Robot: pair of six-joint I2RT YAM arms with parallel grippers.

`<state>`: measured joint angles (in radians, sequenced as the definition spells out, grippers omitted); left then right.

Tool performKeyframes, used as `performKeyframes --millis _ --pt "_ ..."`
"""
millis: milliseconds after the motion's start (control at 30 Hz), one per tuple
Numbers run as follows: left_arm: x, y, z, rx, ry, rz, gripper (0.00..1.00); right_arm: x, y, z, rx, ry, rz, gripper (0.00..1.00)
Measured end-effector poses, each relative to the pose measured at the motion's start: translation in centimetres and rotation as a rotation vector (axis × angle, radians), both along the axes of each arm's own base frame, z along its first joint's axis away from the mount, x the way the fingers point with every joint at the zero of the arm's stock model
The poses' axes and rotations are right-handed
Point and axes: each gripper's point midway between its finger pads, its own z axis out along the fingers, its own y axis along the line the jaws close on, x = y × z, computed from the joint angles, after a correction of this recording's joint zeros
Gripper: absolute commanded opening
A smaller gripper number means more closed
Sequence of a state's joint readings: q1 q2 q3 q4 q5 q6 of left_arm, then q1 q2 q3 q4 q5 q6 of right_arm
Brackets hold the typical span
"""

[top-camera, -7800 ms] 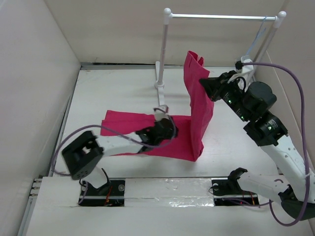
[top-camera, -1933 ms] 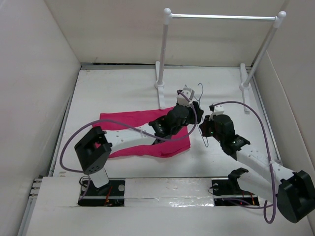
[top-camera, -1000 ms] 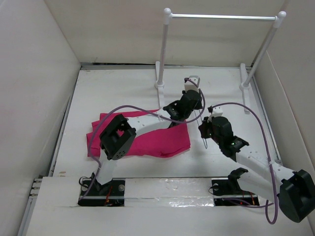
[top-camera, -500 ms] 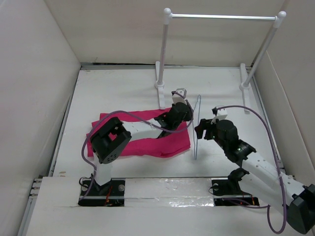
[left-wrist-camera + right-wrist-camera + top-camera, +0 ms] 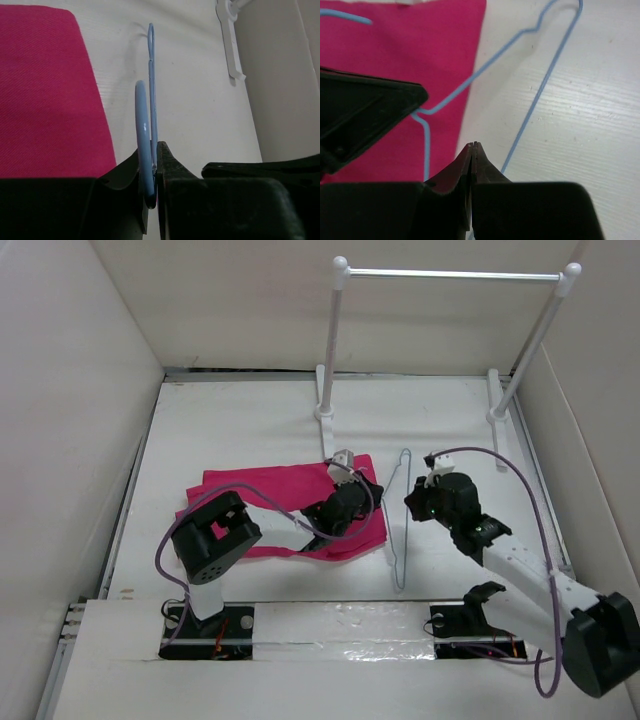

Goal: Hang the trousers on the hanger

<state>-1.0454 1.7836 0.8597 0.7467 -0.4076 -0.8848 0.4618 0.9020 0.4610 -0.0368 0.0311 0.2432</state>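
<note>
While your left gripper (image 5: 155,150) pinches the hanger (image 5: 151,85) and your right gripper (image 5: 472,146) sits closed and empty, the trousers (image 5: 265,485) lie unhung.

High rear overhead view, two close wrist views, sharing hanger (image 5: 142,130)

Robot lab cell. White panels (image 5: 80,390) are enclosing the table (image 5: 230,420); two bolted arms (image 5: 520,565) are standing at its edge.
</note>
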Motion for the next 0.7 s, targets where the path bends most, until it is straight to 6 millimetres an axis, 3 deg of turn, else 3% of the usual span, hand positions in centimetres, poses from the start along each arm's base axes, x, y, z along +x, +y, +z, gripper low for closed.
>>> performKeyframes --millis 33,133,233,467,600,700 --pt "0.1 0.4 -0.2 -0.003 0.000 0.017 0.00 0.2 0.1 -1.2 -0.006 0.037 0.009 0.17" --pt "0.2 1.3 -0.4 -0.017 -0.006 0.056 0.00 0.8 1.1 -3.8 -0.001 0.112 0.050 0.36" --pt "0.4 2.0 -0.3 -0.030 -0.016 0.077 0.00 1.1 2.3 -5.7 0.021 0.161 0.092 0.45" --pt "0.9 2.9 -0.5 -0.031 -0.023 0.101 0.00 1.9 4.8 -8.4 0.090 0.219 0.156 0.52" --pt "1.0 3.3 -0.7 -0.036 -0.026 0.103 0.00 2.5 5.9 -8.6 0.148 0.213 0.176 0.52" --pt "1.2 3.8 -1.0 -0.038 -0.026 0.110 0.00 2.8 6.5 -8.5 0.178 0.204 0.184 0.45"
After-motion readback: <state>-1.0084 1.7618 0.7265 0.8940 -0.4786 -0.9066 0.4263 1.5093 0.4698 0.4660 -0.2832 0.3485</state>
